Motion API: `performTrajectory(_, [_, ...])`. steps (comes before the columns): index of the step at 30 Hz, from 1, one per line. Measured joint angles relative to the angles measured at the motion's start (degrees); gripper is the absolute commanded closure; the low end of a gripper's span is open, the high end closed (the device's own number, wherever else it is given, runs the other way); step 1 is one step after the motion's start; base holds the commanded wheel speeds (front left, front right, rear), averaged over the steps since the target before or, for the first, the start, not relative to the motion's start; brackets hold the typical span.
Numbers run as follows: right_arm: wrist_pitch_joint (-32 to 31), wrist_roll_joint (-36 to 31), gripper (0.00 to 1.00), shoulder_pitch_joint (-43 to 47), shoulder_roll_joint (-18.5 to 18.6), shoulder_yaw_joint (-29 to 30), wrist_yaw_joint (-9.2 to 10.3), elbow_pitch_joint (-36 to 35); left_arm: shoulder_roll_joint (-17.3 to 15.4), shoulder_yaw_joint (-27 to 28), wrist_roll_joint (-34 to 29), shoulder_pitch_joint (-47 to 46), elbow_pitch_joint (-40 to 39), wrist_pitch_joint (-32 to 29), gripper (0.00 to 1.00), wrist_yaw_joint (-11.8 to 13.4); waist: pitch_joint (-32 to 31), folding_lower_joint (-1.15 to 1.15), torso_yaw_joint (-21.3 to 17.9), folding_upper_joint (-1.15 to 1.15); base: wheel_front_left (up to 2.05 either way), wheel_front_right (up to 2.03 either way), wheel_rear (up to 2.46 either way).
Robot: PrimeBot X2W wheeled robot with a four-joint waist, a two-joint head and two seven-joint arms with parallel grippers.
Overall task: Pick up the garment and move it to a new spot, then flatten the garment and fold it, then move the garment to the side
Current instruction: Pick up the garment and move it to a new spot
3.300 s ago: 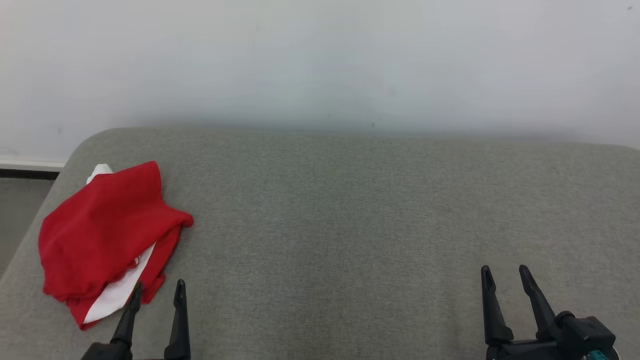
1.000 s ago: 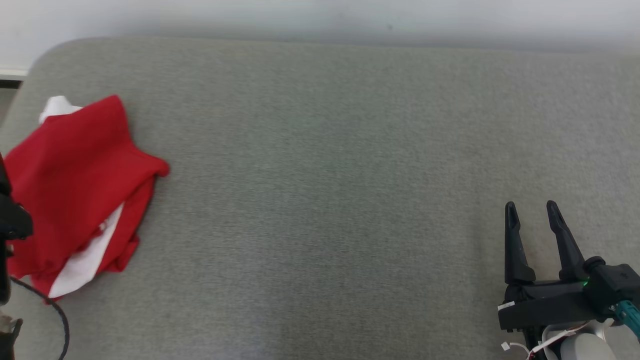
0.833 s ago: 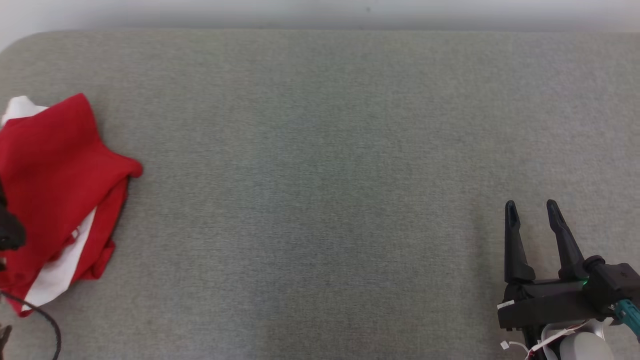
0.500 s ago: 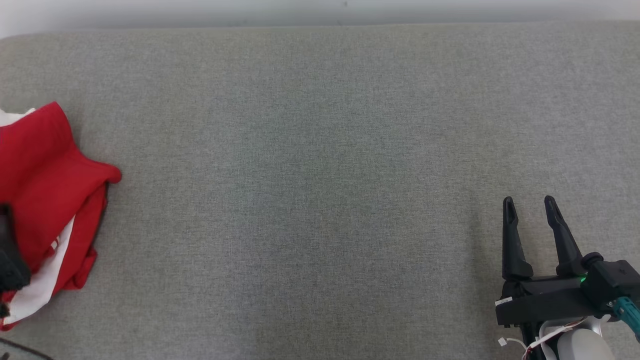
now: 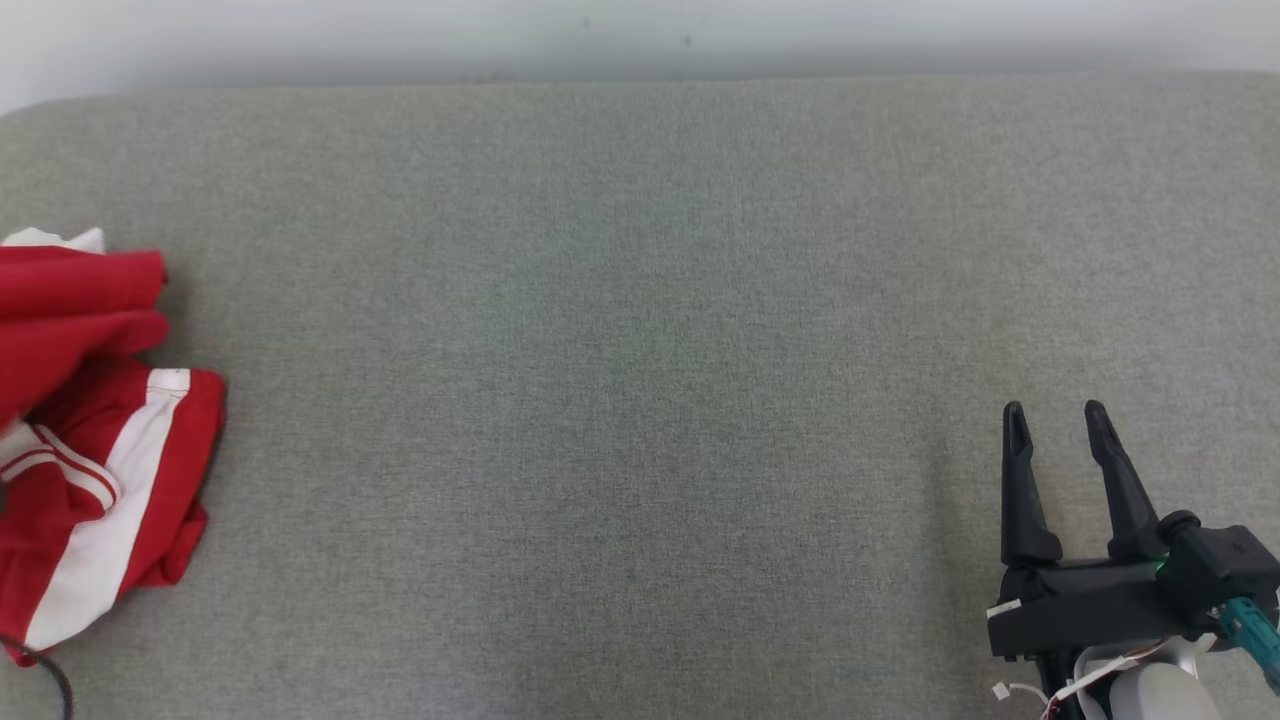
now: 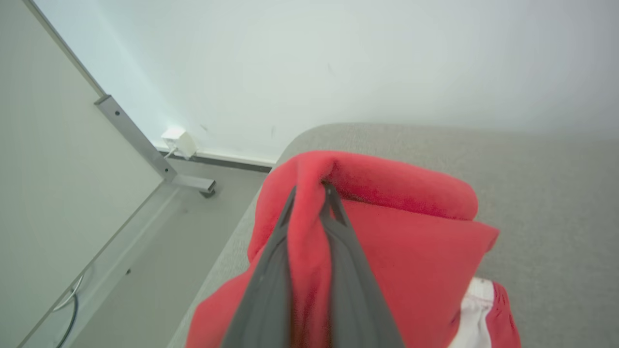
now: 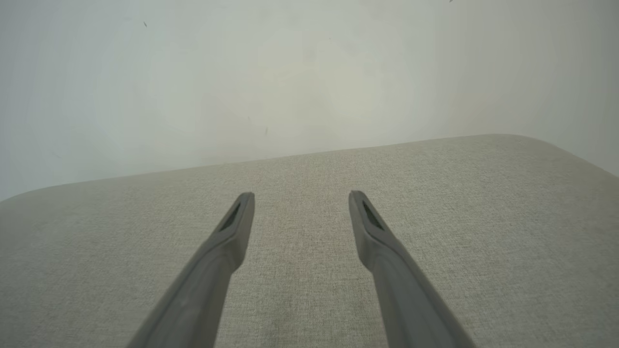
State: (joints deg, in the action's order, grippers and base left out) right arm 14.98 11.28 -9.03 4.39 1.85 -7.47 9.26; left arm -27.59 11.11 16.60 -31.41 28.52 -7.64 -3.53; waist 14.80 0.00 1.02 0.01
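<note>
Left gripper (image 6: 311, 187) clamped on a raised fold of the red garment (image 6: 411, 241): in the left wrist view the two dark fingers run up close together with a ridge of red cloth pinched between them, and more cloth bunches over the tips. Below the grip the cloth spreads in broad red folds, with a white stripe at the lower right of that view. In the head view the red garment (image 5: 100, 420) sits at the far left edge, partly cut off by the frame. Its upper part is gathered into thick rolls, and the lower part shows one wide white band and a pair of thin ones. Cannot tell how much of it rests on the counter (image 5: 640, 350), which is padded, covered in grey woven fabric and rounded at the corners. A dark cable (image 5: 55, 680) loops at the bottom left corner. Right gripper (image 5: 1054, 410) at the lower right, well apart from the garment, fingers spread with nothing between them. The right wrist view shows that gripper (image 7: 301, 195) over bare grey counter (image 7: 508, 217). Pale wall (image 5: 640, 30) runs behind the counter. Beyond the counter's corner in the left wrist view: grey floor (image 6: 159, 251), a slanting metal bar (image 6: 140, 140) and a small white box (image 6: 179, 141) low on the wall.
</note>
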Motion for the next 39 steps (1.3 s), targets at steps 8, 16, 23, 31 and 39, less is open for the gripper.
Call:
performTrajectory(8, [0.01, 0.71, 0.00, 0.87, -0.62, -0.66, 0.00, 1.05, -2.08, -4.00, -2.80, -8.36, -8.66, 4.59, 1.00, -1.09, -3.36, -0.01, 0.56, 0.00, 0.00, 0.00, 0.00])
performTrajectory(16, [0.11, 1.77, 0.00, 1.15, -1.23, -0.97, 0.00, 1.30, 2.05, -11.72, -2.45, -18.85, -17.75, 3.59, 1.00, -2.53, -5.10, -0.01, -1.67, -0.01, 0.00, 0.00, 0.00])
performTrajectory(23, [0.11, 2.25, 0.00, 1.99, -1.38, -0.44, 0.00, 1.36, 9.58, -17.08, -0.45, -23.74, -19.36, 2.52, 1.00, -2.58, -5.97, -0.01, -4.81, -0.01, 0.00, 0.00, 0.00])
performTrajectory(31, [0.13, 3.27, 0.00, 2.01, -1.47, -0.49, 0.00, 1.29, 17.06, -23.26, 0.20, -23.73, -16.58, 3.90, 1.00, -2.52, -6.17, -0.01, -10.07, -0.01, 0.00, 0.00, 0.00])
performTrajectory(39, [0.14, 3.28, 0.00, 2.36, -1.45, 0.05, 0.00, 1.10, 22.29, -27.33, 2.81, -11.75, -10.88, 8.15, 1.00, -1.47, -5.64, -0.01, -14.04, -0.01, 0.00, 0.00, 0.00])
